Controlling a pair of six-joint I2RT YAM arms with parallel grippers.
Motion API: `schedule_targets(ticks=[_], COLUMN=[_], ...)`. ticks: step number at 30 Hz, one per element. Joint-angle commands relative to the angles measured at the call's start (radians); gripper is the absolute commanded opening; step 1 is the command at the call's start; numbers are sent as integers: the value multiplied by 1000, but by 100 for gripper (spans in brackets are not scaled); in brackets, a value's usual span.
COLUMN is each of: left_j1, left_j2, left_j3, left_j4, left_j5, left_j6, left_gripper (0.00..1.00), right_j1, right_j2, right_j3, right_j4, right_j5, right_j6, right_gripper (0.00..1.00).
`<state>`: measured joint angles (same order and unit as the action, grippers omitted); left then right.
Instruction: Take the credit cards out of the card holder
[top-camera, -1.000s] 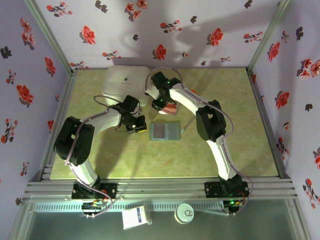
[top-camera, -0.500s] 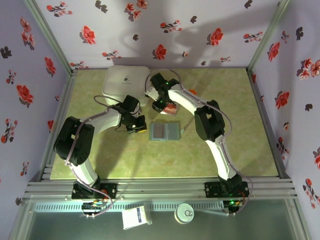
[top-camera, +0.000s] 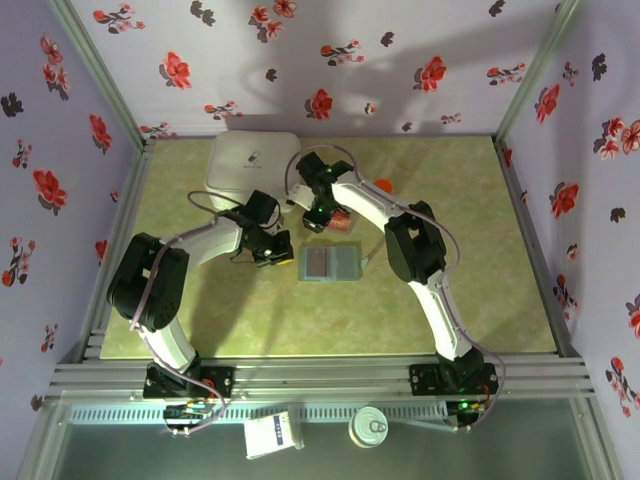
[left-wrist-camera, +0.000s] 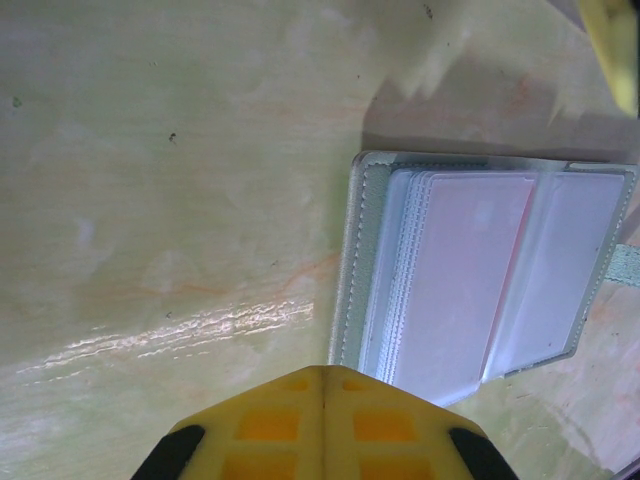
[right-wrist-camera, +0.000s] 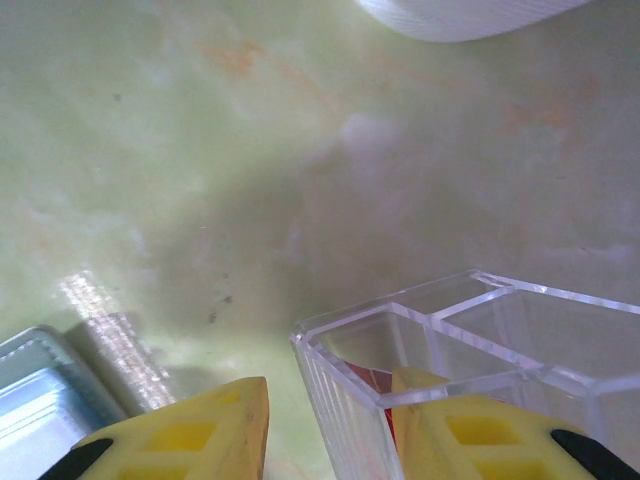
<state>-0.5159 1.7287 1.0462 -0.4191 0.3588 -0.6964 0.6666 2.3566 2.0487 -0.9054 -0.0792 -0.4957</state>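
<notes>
The card holder (top-camera: 330, 263) lies open on the table, its clear sleeves (left-wrist-camera: 470, 280) facing up. My left gripper (top-camera: 274, 252) is shut, and its tip (left-wrist-camera: 322, 374) sits at the holder's left edge. My right gripper (top-camera: 322, 214) is open and straddles the wall of a clear compartment box (right-wrist-camera: 480, 330). One finger is inside a compartment and the other is outside, with nothing gripped. Red credit cards (top-camera: 342, 217) lie in that box, and a red edge (right-wrist-camera: 384, 384) shows beside the inner finger. A corner of the holder (right-wrist-camera: 30, 395) shows in the right wrist view.
A white rounded box (top-camera: 252, 165) stands at the back left, just behind the right gripper, and its edge (right-wrist-camera: 470, 15) shows in the right wrist view. An orange-capped item (top-camera: 384, 185) lies behind the right arm. Floral walls enclose the green table (top-camera: 200, 300).
My right gripper has shifted slightly toward the front over the clear box. The left arm and the holder have not moved.
</notes>
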Motion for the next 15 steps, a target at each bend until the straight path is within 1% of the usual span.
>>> schedule_targets(ticks=[1, 8, 15], left_j1=[10, 10, 9], left_j2=[17, 19, 19], left_j3=[3, 6, 8], left_j4=[0, 0, -4], left_j5=[12, 12, 11], left_j6=[4, 2, 4], left_gripper=[3, 3, 3], right_j1=[11, 13, 11], right_j2=[7, -5, -10], right_j3=[12, 12, 14], right_j4=[-77, -125, -156], right_j5=[-51, -69, -29], right_j6=[-53, -98, -151], right_gripper=[37, 37, 35])
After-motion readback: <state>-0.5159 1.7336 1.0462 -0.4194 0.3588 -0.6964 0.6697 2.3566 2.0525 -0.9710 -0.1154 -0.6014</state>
